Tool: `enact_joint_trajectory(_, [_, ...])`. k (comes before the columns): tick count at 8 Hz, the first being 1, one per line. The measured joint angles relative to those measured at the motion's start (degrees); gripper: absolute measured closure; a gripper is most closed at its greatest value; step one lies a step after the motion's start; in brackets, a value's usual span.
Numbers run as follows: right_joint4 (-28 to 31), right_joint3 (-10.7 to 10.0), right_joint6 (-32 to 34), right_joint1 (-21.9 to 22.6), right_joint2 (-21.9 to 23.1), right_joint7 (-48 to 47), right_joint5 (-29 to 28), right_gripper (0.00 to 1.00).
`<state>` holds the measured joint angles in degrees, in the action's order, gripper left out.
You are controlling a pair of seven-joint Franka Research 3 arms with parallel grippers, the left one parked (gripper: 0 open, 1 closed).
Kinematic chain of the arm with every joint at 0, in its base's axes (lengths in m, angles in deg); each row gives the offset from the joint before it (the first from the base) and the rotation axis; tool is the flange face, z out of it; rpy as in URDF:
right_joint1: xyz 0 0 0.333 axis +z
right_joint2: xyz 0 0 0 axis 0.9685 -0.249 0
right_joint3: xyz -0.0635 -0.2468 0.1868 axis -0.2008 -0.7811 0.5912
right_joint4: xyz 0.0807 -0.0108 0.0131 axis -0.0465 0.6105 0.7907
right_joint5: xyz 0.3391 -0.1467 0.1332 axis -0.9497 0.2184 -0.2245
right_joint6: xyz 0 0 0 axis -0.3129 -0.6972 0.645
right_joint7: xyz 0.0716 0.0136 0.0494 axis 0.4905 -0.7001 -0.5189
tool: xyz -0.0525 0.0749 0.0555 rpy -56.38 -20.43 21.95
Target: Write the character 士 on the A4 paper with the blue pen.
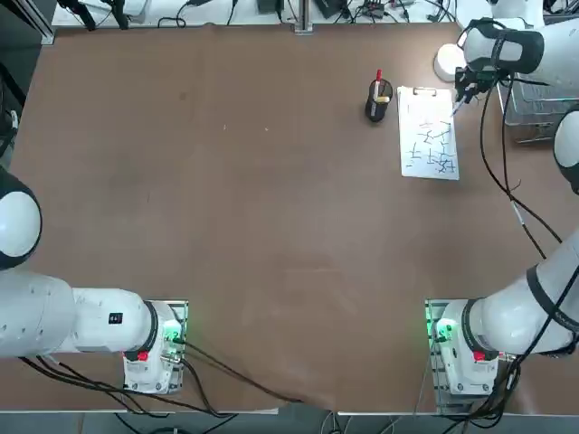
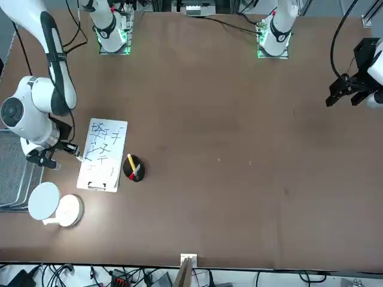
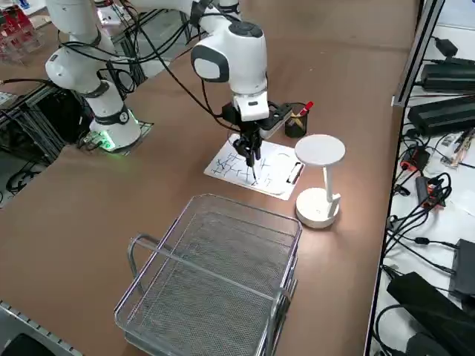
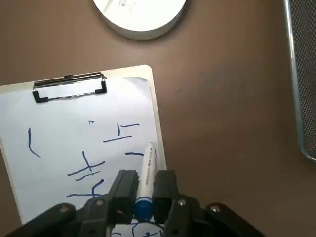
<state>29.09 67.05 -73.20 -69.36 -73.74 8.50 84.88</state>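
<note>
The right gripper [image 4: 145,190] is clenched on the blue pen [image 4: 146,173]: in the wrist view both black fingers [image 4: 123,190] press against the pen's white barrel, with the blue end of the pen between them near the gripper body. The pen's tip points down at the A4 paper [image 4: 74,143], close to the sheet's edge nearest the wire basket [image 3: 215,282]; whether the tip touches the paper cannot be told from any view.

The paper lies on a clipboard on the brown table [image 1: 253,199], at the far right of the table in the top view. A metal clip [image 4: 69,86] holds its short edge on the side toward the white desk lamp [image 3: 320,178]. Blue strokes cover much of the sheet; the gripper body hides the strokes nearest the wrist camera, and individual characters are hard to read in the top and front views.

In the top view the right gripper [image 1: 466,90] is partly masked by the arm's wrist housing, and only a thin sliver of the pen [image 1: 456,108] shows.

A black pen holder [image 1: 379,101] with a red-topped pen [image 1: 378,80] stands just beside the clipboard, apart from it. The lamp's round base [image 4: 140,15] is cut off in the wrist view.
</note>
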Motion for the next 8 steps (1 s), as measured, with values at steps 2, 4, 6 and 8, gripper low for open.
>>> enact_joint_trajectory(2, [0.05,0.00,-0.16,-0.03,-0.08,0.01,0.00,0.79])
enact_joint_trajectory(4, [0.07,0.00,-0.51,-0.09,-0.22,0.01,0.00,0.79])
enact_joint_trajectory(6, [0.07,0.00,-0.66,-0.10,-0.50,0.02,0.00,0.79])
enact_joint_trajectory(8, [0.07,-0.02,-0.89,-0.17,-0.66,0.02,0.00,0.79])
